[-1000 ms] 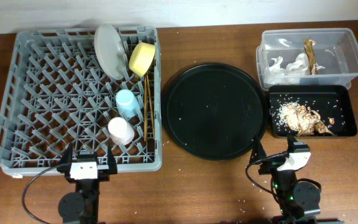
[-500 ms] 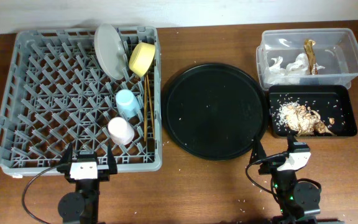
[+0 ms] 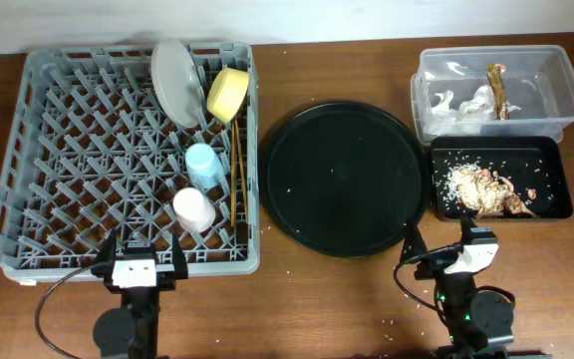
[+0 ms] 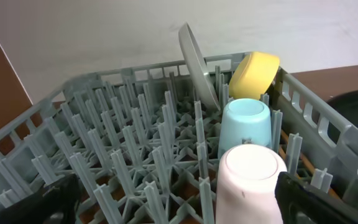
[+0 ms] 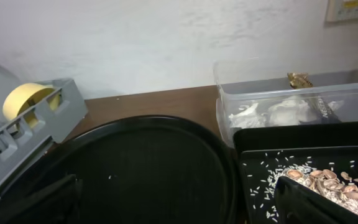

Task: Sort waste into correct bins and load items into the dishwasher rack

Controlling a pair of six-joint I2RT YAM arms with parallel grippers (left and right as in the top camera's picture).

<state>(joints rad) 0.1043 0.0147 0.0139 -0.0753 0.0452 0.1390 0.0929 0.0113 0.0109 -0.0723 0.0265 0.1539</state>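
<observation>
Looks done — rack (image 3: 78, 150) loaded, waste (image 3: 481, 187) binned; your left end effector (image 3: 143, 247) and right end effector (image 3: 436, 241) sit spread — park them.

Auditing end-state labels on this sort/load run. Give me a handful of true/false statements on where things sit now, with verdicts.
1. The pink cup stands in the rack beside the blue cup. True.
2. The napkins lie in the rectangular tray. False: they are in the clear tub; that tray holds food scraps.
3. The round black tray carries no dishes. True.
4. The yellow bowl sits on the round black tray. False: it is in the rack, beside the plate.
5. The left gripper and right gripper hold nothing. True.
</observation>
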